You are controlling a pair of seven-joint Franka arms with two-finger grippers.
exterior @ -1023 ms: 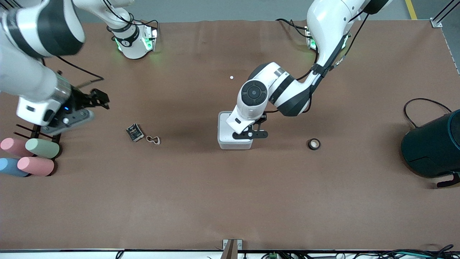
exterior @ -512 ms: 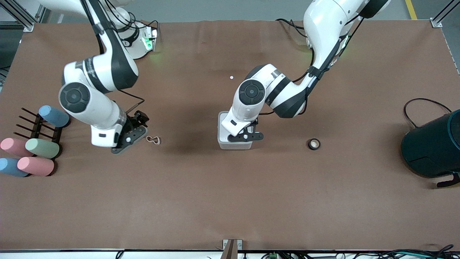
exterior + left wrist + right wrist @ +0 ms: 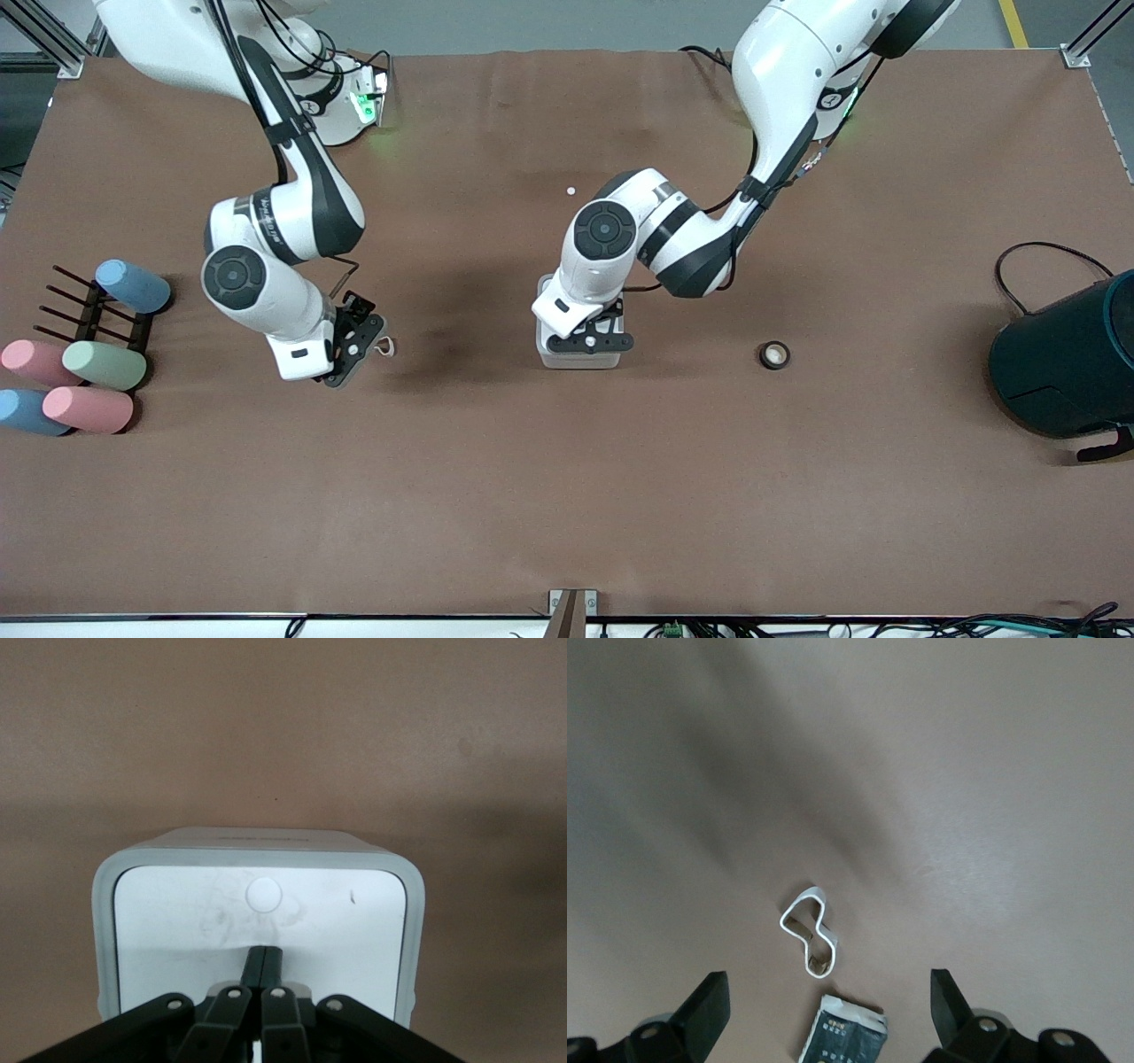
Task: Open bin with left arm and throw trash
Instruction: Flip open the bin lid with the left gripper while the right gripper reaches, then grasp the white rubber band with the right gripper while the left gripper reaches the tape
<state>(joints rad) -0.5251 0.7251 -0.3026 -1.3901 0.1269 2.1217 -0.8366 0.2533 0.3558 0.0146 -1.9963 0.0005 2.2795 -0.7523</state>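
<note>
The white bin (image 3: 551, 354) stands mid-table with its lid down. In the left wrist view the flat lid (image 3: 177, 921) shows a round button (image 3: 263, 894). My left gripper (image 3: 590, 341) is shut and empty, its tips (image 3: 263, 950) over the lid just short of the button. My right gripper (image 3: 357, 342) is open over the black packet (image 3: 847, 1038), which lies between its fingers (image 3: 709, 1003) and is hidden in the front view. The white twisted loop (image 3: 807, 931) lies just past the packet and also shows in the front view (image 3: 387, 348). The black roll (image 3: 774, 355) lies toward the left arm's end.
A rack of coloured cylinders (image 3: 84, 372) stands at the right arm's end of the table. A large dark teal cylinder (image 3: 1067, 368) with a black cable stands at the left arm's end. A tiny white dot (image 3: 570, 190) lies farther from the front camera than the bin.
My right arm swung in from its end of the table and came down over the packet, gripper open. My left gripper shifted slightly across the bin lid toward the right arm's end.
</note>
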